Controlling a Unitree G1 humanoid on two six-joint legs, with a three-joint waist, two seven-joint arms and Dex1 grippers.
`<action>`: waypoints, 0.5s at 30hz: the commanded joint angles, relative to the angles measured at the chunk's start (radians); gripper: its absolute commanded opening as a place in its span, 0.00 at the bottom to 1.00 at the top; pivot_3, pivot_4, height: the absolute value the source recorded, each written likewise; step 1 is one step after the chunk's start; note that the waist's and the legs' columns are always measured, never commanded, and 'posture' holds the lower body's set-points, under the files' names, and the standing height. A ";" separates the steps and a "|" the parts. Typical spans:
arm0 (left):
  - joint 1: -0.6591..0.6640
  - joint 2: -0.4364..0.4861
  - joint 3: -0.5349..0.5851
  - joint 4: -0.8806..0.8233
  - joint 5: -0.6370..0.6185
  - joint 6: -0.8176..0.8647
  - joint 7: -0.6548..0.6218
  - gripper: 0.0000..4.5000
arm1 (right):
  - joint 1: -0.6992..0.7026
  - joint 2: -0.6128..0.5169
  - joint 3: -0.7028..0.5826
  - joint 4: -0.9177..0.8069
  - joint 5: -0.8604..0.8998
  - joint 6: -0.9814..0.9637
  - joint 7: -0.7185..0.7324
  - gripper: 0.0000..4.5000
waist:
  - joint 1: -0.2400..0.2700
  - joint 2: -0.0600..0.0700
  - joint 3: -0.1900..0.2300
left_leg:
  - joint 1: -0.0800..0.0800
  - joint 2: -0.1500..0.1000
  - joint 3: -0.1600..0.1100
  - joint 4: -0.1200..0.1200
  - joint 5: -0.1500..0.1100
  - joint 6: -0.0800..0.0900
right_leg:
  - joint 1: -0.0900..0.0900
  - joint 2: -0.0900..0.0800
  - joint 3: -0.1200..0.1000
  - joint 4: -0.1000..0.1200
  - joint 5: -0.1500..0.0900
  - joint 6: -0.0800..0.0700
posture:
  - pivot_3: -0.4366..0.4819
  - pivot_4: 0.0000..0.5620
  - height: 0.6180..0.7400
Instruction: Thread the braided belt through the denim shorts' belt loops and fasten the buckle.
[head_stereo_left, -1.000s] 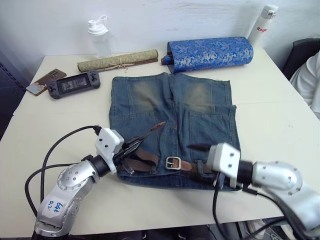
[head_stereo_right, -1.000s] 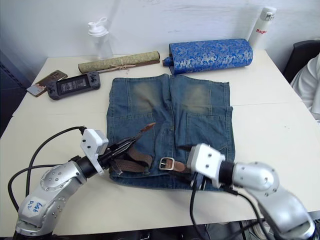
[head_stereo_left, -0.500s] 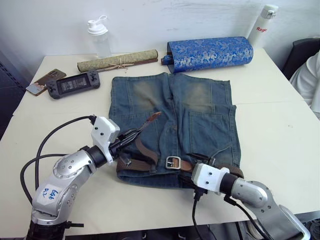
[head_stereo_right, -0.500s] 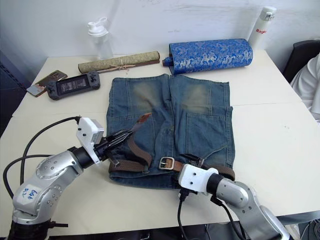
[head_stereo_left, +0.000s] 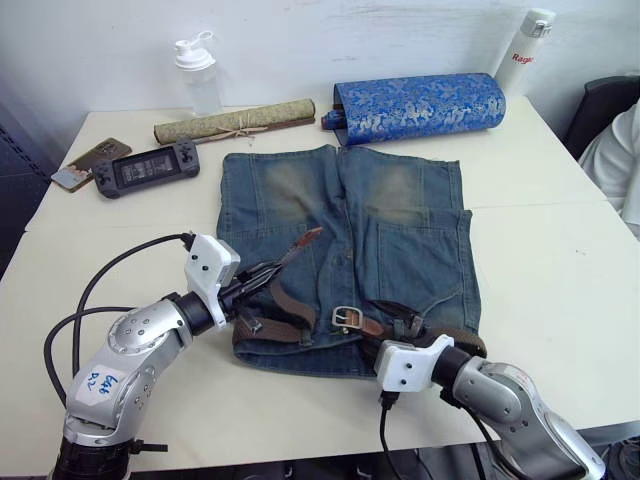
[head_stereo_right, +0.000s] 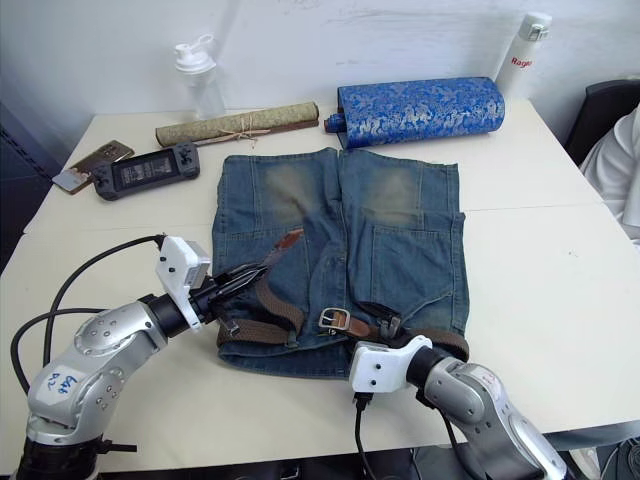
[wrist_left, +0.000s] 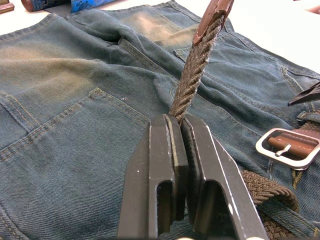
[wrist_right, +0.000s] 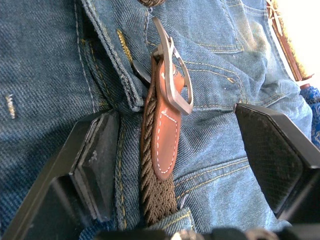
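The denim shorts (head_stereo_left: 345, 235) lie flat on the table, waistband toward me. The braided belt (head_stereo_left: 278, 327) runs along that waistband; which belt loops it passes through I cannot tell. Its free end rises off the left side, and my left gripper (head_stereo_left: 266, 276) is shut on the braid (wrist_left: 192, 82) just below the tan tip (head_stereo_left: 306, 238). The silver buckle (head_stereo_left: 347, 318) sits mid-waistband, tilted up on edge (wrist_right: 175, 87). My right gripper (head_stereo_left: 402, 322) is open, with one finger (wrist_right: 97, 160) on each side of the strap behind the buckle's leather tab (wrist_right: 166, 135).
At the back stand a blue brocade roll (head_stereo_left: 420, 105), a green scroll (head_stereo_left: 235, 121), a shaker bottle (head_stereo_left: 197, 75) and a white flask (head_stereo_left: 527, 48). A handheld console (head_stereo_left: 147, 168) and a phone (head_stereo_left: 88, 162) lie at the left. A person's sleeve (head_stereo_left: 622, 160) shows at the right edge.
My right arm dropped low and came in from the near edge, its open fingers now straddling the strap by the buckle, which tipped up. My left gripper raised the belt end slightly.
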 joint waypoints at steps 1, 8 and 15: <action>-0.003 0.008 0.012 -0.030 -0.009 -0.012 -0.008 0.00 | 0.046 0.022 -0.028 -0.036 0.050 0.055 0.030 0.86 | 0.001 0.000 0.000 | 0.000 0.000 0.000 0.000 0.000 0.000 | 0.000 0.000 0.000 0.000 0.000 0.000 | 0.48 0.27 0.82; 0.002 0.007 0.014 -0.030 -0.009 -0.016 -0.010 0.00 | 0.116 0.027 -0.066 -0.085 0.080 0.113 0.062 0.86 | 0.001 -0.001 0.000 | 0.000 0.000 0.000 0.000 0.000 0.000 | 0.000 0.000 0.000 0.000 0.000 0.000 | 0.48 0.27 0.82; 0.002 0.005 0.009 -0.025 -0.003 -0.022 -0.014 0.00 | 0.101 0.061 -0.056 -0.087 0.103 0.162 0.079 0.57 | 0.001 -0.001 -0.001 | 0.000 0.000 0.000 0.000 0.000 0.000 | 0.000 0.000 0.000 0.000 0.000 0.000 | 0.48 0.27 0.82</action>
